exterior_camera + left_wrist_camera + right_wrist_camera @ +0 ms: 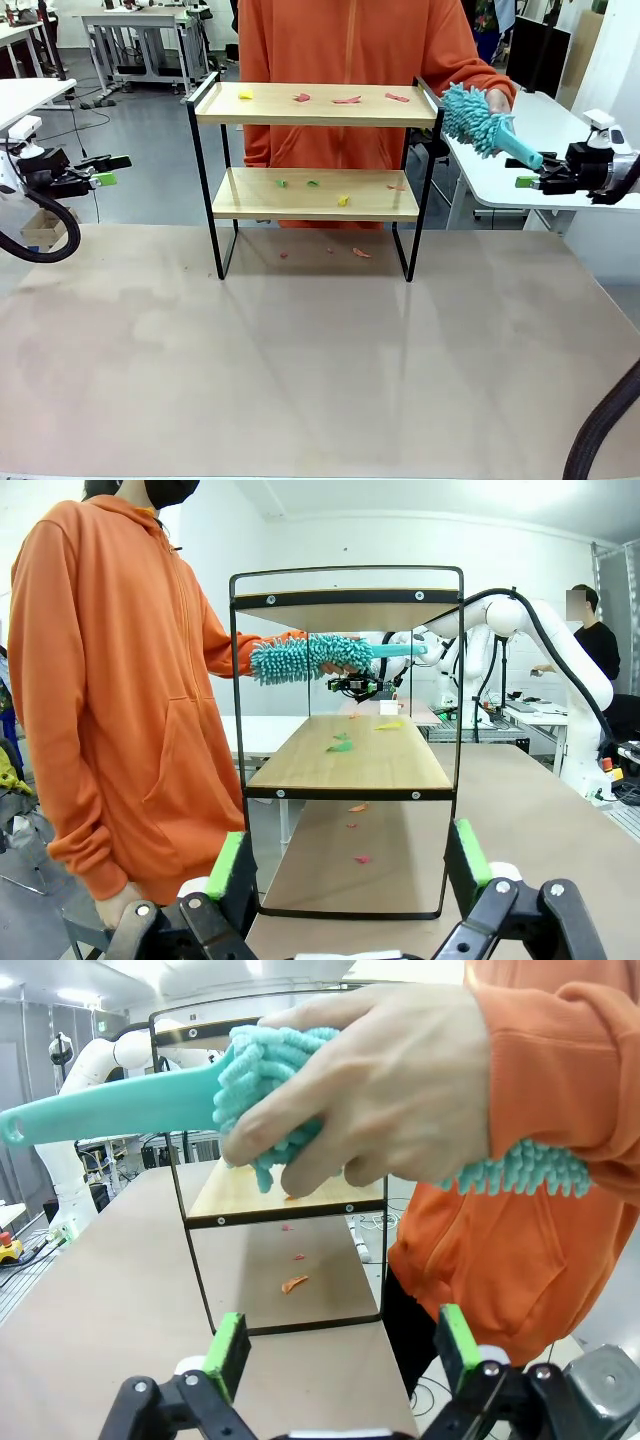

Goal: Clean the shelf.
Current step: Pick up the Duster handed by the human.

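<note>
The shelf (310,110) stands at the table's far middle, two light wooden boards in a thin black frame. Small red, yellow and green scraps (346,100) lie on both boards and on the table beneath. Behind it a person in an orange hoodie holds a teal fluffy duster (478,120) by its head in one hand (380,1070), its handle (110,1110) pointing toward my right gripper (522,172). That gripper (340,1350) is open and empty, just short of the handle tip. My left gripper (112,170) hovers open at the far left, facing the shelf's end (348,760).
White side tables (560,130) stand off both ends of the shelf. The brown table (320,360) spreads wide and bare in front of the shelf. Black cables hang from both arms near the table's sides.
</note>
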Available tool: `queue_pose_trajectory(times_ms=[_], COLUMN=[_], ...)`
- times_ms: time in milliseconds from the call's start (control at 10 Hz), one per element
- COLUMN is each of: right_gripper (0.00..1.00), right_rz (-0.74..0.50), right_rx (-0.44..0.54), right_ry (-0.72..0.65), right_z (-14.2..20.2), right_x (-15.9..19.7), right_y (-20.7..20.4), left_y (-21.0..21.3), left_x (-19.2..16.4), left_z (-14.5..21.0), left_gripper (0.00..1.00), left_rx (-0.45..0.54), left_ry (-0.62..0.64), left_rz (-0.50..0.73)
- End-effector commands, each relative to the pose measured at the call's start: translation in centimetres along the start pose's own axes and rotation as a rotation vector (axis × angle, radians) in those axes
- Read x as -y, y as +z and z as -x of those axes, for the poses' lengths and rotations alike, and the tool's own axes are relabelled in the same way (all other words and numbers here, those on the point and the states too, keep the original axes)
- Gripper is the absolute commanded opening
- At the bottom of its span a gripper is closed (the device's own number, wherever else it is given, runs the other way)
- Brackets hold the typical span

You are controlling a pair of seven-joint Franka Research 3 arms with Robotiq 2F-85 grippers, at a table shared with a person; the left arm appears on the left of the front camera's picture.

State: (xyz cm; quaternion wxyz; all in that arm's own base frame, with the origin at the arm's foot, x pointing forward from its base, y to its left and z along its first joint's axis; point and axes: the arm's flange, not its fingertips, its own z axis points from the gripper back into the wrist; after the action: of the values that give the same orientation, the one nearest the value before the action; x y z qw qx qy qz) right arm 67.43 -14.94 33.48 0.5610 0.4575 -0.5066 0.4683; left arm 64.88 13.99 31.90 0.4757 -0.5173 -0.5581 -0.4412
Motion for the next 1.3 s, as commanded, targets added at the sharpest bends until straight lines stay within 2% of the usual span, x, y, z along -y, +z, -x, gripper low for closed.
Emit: queue_pose_trajectory(times_ms=[0,100,200,500,600,700,900,1100,1200], right_gripper=[1.0,1.0,1.0,1.0,1.0,1.0,1.0,1.0,1.0], right_rz=[0.0,0.0,0.02,0.103,0.168,0.228,0.386,0.556,0.601], right_rx=[0.002,0.0,-0.072,-0.3,-0.431,-0.504,-0.632,-0.694,-0.705], right_ry=[0.003,0.0,-0.009,-0.068,-0.096,-0.104,-0.15,-0.18,-0.207], right_z=[-0.2,0.0,-2.0,-11.0,-14.7,-18.1,-24.3,-29.8,-31.0], right_x=[0.0,0.0,-0.2,-1.6,-2.9,-4.6,-9.0,-13.6,-14.8], right_y=[-0.1,0.0,2.3,8.3,9.6,10.2,9.4,7.5,5.6], left_y=[0.0,0.0,0.0,0.0,0.0,0.0,0.0,0.0,0.0], left_x=[0.1,0.1,0.1,0.1,0.1,0.1,0.1,0.1,0.1], left_z=[-0.1,-0.1,-0.1,-0.1,-0.1,-0.1,-0.1,-0.1,-0.1], left_gripper=[1.0,1.0,1.0,1.0,1.0,1.0,1.0,1.0,1.0], left_rx=[-0.006,-0.006,-0.006,-0.006,-0.006,-0.006,-0.006,-0.006,-0.006], left_ry=[-0.009,-0.009,-0.009,-0.009,-0.009,-0.009,-0.009,-0.009,-0.009], left_rz=[0.008,0.008,0.008,0.008,0.008,0.008,0.008,0.008,0.008])
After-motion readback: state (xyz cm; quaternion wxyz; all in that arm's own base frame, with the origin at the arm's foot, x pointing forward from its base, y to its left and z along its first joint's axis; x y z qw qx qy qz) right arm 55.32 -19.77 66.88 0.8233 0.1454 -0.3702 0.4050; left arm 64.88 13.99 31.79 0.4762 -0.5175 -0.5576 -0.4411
